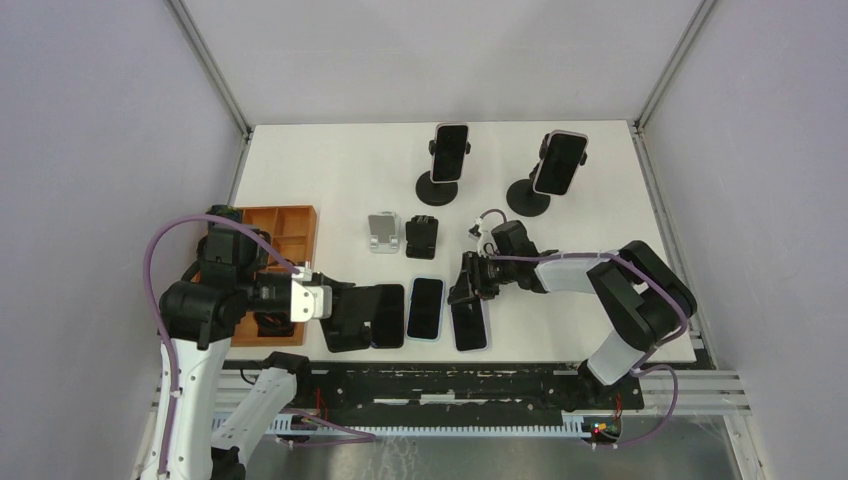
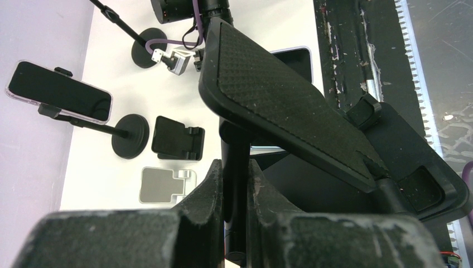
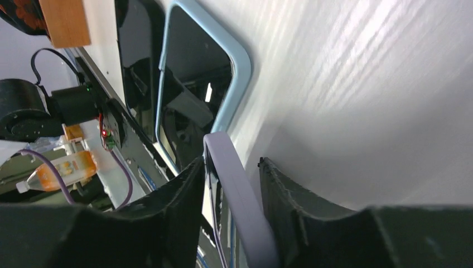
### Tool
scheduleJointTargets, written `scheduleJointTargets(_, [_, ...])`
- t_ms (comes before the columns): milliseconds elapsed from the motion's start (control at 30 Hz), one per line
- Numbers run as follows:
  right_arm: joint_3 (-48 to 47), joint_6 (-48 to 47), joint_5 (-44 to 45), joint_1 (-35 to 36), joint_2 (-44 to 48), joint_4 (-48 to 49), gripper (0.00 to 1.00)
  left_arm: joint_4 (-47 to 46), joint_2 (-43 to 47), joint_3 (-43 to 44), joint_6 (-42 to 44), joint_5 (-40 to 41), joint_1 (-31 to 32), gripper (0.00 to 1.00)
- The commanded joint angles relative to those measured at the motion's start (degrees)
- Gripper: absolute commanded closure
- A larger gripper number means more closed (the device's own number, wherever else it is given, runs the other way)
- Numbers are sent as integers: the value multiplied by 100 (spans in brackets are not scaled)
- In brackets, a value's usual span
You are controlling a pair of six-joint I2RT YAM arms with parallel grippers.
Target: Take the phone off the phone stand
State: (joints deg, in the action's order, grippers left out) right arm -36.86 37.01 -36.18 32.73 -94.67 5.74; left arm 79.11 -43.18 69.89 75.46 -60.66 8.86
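My left gripper [image 1: 335, 303] is shut on the post of a black phone stand [image 2: 290, 106] and holds it tilted at the table's near edge; the stand [image 1: 350, 318] carries no phone. My right gripper [image 1: 470, 283] is at the far end of a purple-cased phone [image 1: 468, 325] that lies in the near row. In the right wrist view the phone's purple edge [image 3: 231, 184] runs between my fingers [image 3: 184, 195] with small gaps, so the jaws stand slightly open around it. A light-blue-cased phone [image 1: 425, 308] and a black phone [image 1: 388, 315] lie next to it.
Two more phones sit on round-based stands at the back [image 1: 449, 153] [image 1: 558, 163]. A small silver stand [image 1: 382, 232] and a small black stand [image 1: 421, 236] are mid-table. An orange wooden tray [image 1: 285, 232] is at the left. The black rail runs along the near edge [image 1: 480, 385].
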Motion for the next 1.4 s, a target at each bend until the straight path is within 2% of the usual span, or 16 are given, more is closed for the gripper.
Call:
scheduleJointTargets(0, [36, 23, 697, -7, -81, 548, 50, -177, -15, 25, 12, -356, 19, 98])
scheduleJointTargets(67, [80, 84, 883, -17, -37, 548, 43, -178, -24, 25, 12, -359, 19, 98])
scheduleJointTargets(233, [153, -5, 1910, -27, 418, -40, 7, -181, -45, 41, 18, -354, 19, 98])
scheduleJointTargets(300, [174, -133, 2313, -33, 690, -377, 2, -179, -61, 49, 25, -355, 23, 98])
scheduleJointTargets(400, [315, -248, 2784, -30, 1135, -734, 2, -177, -92, 60, 29, -380, 20, 98])
scheduleJointTargets(500, [570, -317, 2840, -26, 1510, -970, 2, -177, -127, 88, 37, -383, 19, 98])
scheduleJointTargets(733, [2088, 120, 1766, 43, 2664, -415, 3, -184, -160, 157, 37, -366, 19, 98])
scheduleJointTargets(833, [2433, 288, 1276, 113, 3071, -275, 3, -177, -187, 152, 45, -356, 19, 98])
scheduleJointTargets(1000, [2408, 300, 1070, 300, 3138, -425, 4, -177, -115, 102, 149, -320, 21, 98])
scheduleJointTargets(1200, [2390, 385, 1223, 673, 3009, -534, 6, -65, -133, 217, 141, -255, 19, 98])
scheduleJointTargets(1367, [2353, 647, 1239, 888, 2780, -139, 7, -27, -82, 139, 163, -328, 19, 98])
